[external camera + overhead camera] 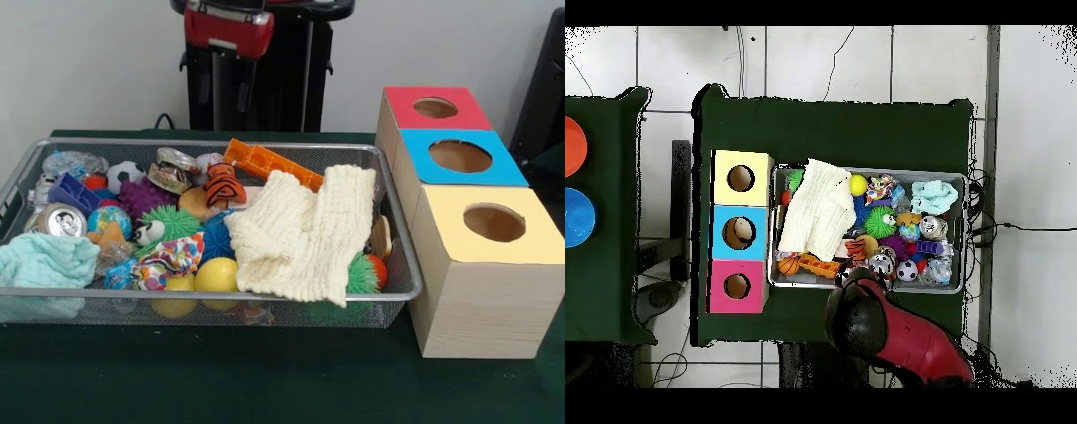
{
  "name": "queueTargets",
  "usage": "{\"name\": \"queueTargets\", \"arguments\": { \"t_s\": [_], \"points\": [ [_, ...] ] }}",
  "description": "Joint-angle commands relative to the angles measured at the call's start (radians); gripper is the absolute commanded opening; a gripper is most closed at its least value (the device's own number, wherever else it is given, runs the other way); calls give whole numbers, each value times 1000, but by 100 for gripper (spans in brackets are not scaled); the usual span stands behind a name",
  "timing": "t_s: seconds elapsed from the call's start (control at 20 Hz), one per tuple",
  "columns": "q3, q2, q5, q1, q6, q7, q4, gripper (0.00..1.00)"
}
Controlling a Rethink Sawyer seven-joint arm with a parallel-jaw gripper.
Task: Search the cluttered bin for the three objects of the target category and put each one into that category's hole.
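Green-clothed tabletop (265,389) carrying a wire-mesh bin (388,291) beside three-holed boxes (468,256). Claw state impossible to tell, arm (895,335) parked at the bin's edge. Best lifted aside first: cream cloth (300,234) covering clutter.

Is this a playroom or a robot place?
Most likely a robot lab set up for a sorting test. A red and black robot arm stands at a green table, a wire bin is heaped with toys, and three wooden boxes have coloured tops with holes.
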Motion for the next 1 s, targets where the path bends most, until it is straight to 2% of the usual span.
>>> {"name": "queueTargets", "arguments": {
  "t_s": [0.05, 0.25, 0.45, 0.8, 1.0],
  "points": [
    [143, 168, -62, -75, -131, 112, -85, 100],
    [149, 207, -80, -83, -168, 114, -100, 100],
    [159, 229, -104, -88, -164, 91, -127, 100],
    [248, 260, -130, -132, -43, 23, -207, 100],
    [261, 269, -144, -140, -25, 21, -226, 100]
  ]
}}
